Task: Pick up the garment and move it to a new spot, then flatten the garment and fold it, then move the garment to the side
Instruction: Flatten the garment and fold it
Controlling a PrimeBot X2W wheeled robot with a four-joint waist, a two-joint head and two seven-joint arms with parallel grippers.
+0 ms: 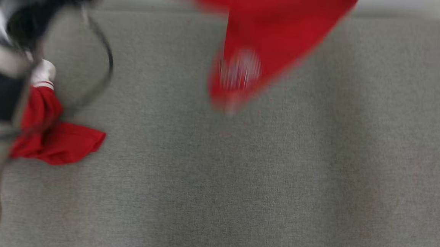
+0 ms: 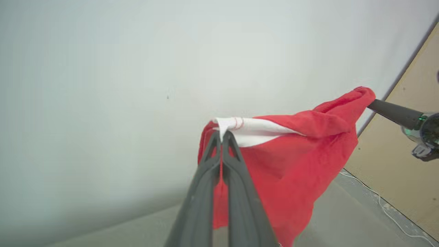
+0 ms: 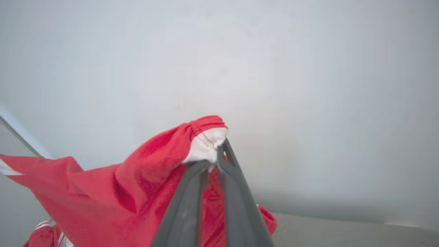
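Note:
The red garment (image 1: 279,31) hangs blurred over the far middle of the grey surface, with a pale patch on its lower tip. In the left wrist view my left gripper (image 2: 221,134) is shut on the garment's (image 2: 295,164) white, red-striped band. The cloth stretches across to my right gripper (image 2: 369,103), which pinches its far corner. In the right wrist view my right gripper (image 3: 219,146) is shut on a bunched white and red hem of the garment (image 3: 103,192), and the rest sags down to the left.
A grey fabric-covered surface (image 1: 239,185) spreads below. At its left, beside my blurred left arm (image 1: 16,23) and a dark cable (image 1: 107,63), is a red bundle with a white cuff (image 1: 51,136); it is separate from the held garment. A pale wall stands behind.

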